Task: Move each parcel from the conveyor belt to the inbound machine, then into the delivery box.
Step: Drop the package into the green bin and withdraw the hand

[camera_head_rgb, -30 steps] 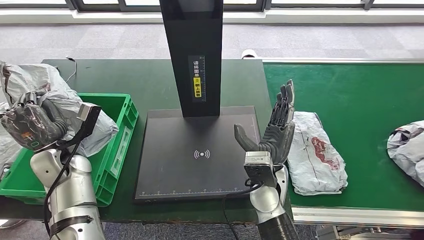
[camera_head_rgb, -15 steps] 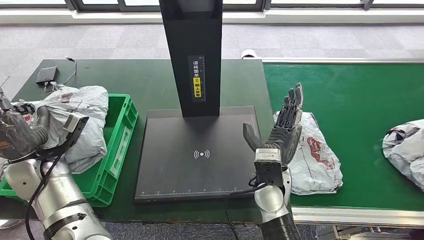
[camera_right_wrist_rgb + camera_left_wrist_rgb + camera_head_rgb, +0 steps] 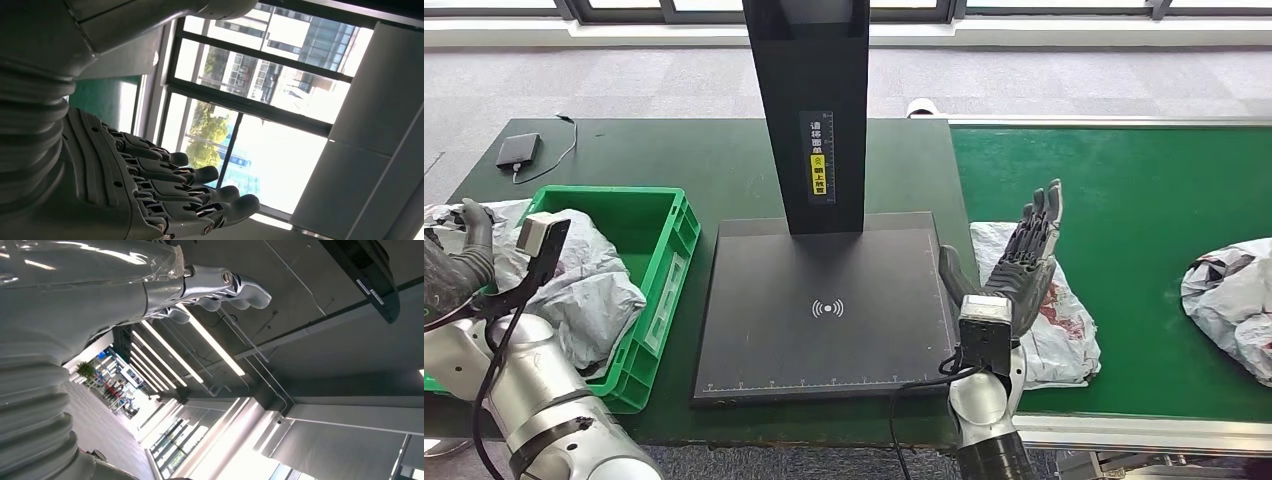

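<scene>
Parcel (image 3: 1039, 305) lies flat at the conveyor belt's (image 3: 1144, 200) near-left corner, long axis running from the near edge toward the far edge. You've got the right hand (image 3: 1014, 270) raised directly over it, fingers (image 3: 200, 192) apart and pointing up, holding nothing; the parcel sits below and just right of the palm. This hand is the nearer one, so judge the next step as a drop onto the parcel, then a carry left to the inbound machine's (image 3: 824, 300) plate. Left hand (image 3: 449, 265) is at the table's left edge, above a bagged parcel (image 3: 584, 275) in the green delivery box (image 3: 659, 260); can't tell its finger state. Second parcel (image 3: 1234, 305) waits at the belt's right edge.
</scene>
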`<state>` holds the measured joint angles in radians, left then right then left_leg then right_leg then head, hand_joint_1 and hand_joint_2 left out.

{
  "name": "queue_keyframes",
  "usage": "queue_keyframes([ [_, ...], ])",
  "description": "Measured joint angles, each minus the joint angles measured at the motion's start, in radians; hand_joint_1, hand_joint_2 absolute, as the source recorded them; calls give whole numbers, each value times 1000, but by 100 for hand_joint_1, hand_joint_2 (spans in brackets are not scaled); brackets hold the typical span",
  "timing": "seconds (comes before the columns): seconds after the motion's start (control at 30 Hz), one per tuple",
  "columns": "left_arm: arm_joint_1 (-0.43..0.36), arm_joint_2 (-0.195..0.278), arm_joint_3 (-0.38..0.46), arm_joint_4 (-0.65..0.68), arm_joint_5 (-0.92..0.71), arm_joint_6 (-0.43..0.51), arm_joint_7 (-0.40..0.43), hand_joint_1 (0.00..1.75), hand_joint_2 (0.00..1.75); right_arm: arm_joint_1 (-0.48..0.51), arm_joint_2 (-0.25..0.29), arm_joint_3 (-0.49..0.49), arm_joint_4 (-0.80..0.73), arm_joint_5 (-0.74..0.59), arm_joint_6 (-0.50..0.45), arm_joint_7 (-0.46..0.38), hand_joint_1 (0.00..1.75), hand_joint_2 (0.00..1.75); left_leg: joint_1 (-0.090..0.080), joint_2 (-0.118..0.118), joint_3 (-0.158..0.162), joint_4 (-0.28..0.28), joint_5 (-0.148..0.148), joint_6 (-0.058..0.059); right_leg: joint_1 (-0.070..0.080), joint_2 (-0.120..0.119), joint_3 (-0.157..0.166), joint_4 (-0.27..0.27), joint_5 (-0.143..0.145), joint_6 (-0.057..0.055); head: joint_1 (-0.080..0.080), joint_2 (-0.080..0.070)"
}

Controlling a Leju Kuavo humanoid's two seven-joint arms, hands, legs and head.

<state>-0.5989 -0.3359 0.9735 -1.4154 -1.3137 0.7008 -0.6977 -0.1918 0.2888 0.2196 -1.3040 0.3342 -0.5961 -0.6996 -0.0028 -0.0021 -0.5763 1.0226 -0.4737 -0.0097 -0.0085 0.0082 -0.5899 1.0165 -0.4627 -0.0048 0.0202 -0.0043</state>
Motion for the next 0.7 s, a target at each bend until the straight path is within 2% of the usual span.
queue_keyframes([
  [0.43, -1, -4, 0, -7, 0, 0, 0, 0, 175, 2, 0, -10, -3, 1, 0, 0, 0, 175, 0, 0, 0, 0, 0, 0, 0, 0, 0, 0, 0, 0, 0, 0],
  [0.53, -4, -5, 3, -3, -25, 0, 3, 0, 44, 3, 0, -14, -3, 9, 2, 0, 0, 175, 0, 0, 0, 0, 0, 0, 0, 0, 0, 0, 0, 0, 0, 0],
  [0.57, -6, -6, 4, 1, -46, 0, 13, 0, 44, 3, 0, -16, -3, 12, 4, 0, 0, 175, 0, 0, 0, 0, 0, 0, 0, 0, 0, 0, 0, 0, 0, 0],
  [0.67, -10, -8, 5, 25, -125, 0, 83, 0, 175, 5, 0, -23, -3, 23, 12, 0, 0, 175, 0, 0, 0, 0, 0, 0, 0, 0, 0, 0, 0, 0, 0, 0],
  [0.7, -9, -8, 0, 39, -144, 0, 121, 0, 175, 6, 0, -25, -3, 26, 13, 0, 0, 175, 0, 0, 0, 0, 0, 0, 0, 0, 0, 0, 0, 0, 0, 0],
])
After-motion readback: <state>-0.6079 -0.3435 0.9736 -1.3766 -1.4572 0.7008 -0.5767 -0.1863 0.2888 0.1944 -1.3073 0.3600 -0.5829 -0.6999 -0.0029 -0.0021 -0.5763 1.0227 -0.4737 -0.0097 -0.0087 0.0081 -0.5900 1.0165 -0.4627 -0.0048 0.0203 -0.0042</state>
